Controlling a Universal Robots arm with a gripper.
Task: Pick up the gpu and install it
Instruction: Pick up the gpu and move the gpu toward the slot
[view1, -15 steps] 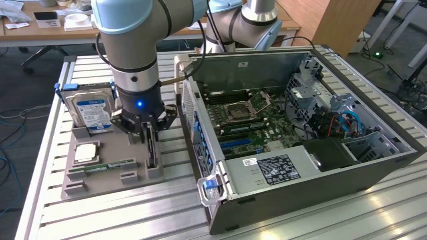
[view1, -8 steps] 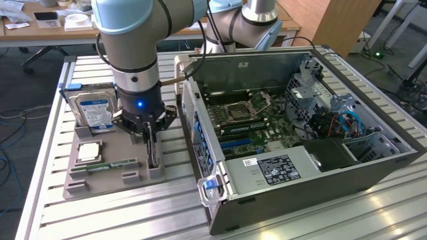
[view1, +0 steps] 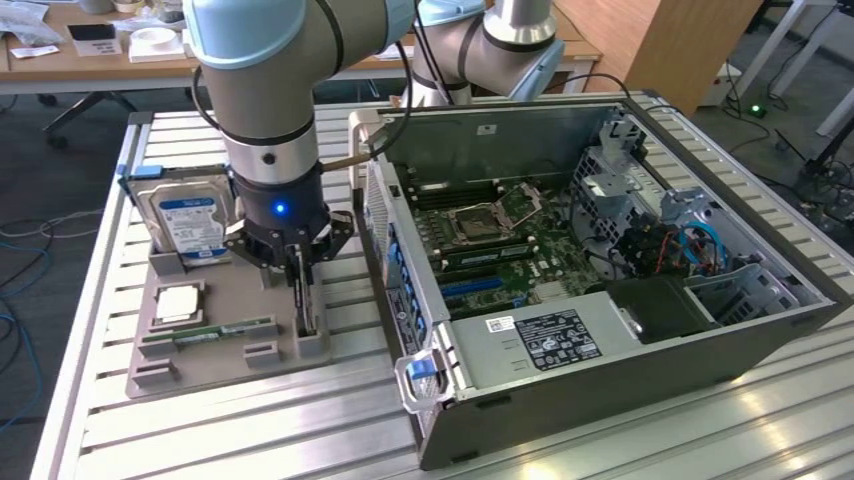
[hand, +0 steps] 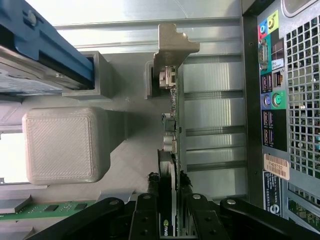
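Observation:
The gpu (view1: 308, 318) stands on edge in a slot of the grey holder tray (view1: 247, 290), at the tray's side nearest the computer case. My gripper (view1: 300, 275) reaches straight down onto it. In the wrist view the gpu (hand: 175, 115) shows edge-on as a thin green board with its silver bracket (hand: 171, 42) at the far end. My gripper (hand: 168, 180) has one black finger on each face of the card and is shut on its top edge. The card still sits in the holder slot.
The open computer case (view1: 601, 250) lies at the exterior view's right, motherboard exposed; its rear port panel (hand: 290, 100) is close beside the card. The tray also holds a blue-labelled hard drive (view1: 187, 225), a memory stick (view1: 214, 333) and a processor (view1: 178, 303).

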